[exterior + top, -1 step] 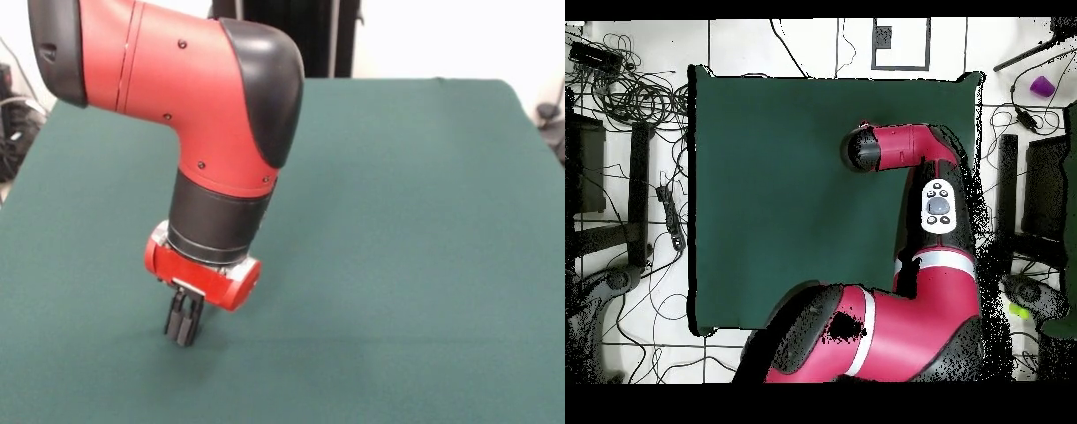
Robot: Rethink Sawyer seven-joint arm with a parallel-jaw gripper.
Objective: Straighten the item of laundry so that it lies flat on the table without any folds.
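Towel: none visible on table (415,221) in either view; green cloth bare throughout, unless arm hides it from overhead. Gripper (183,329) low over table, tips at or just above surface, jaws pressed narrow together, holding nothing. In overhead view arm (910,150) reaches over table's right portion, wrist covering gripper. Step in hand, by my judgement: none workable (no laundry to straighten). Next move calls for locating towel first; then lifting clear, opening jaws, approaching an edge or corner.
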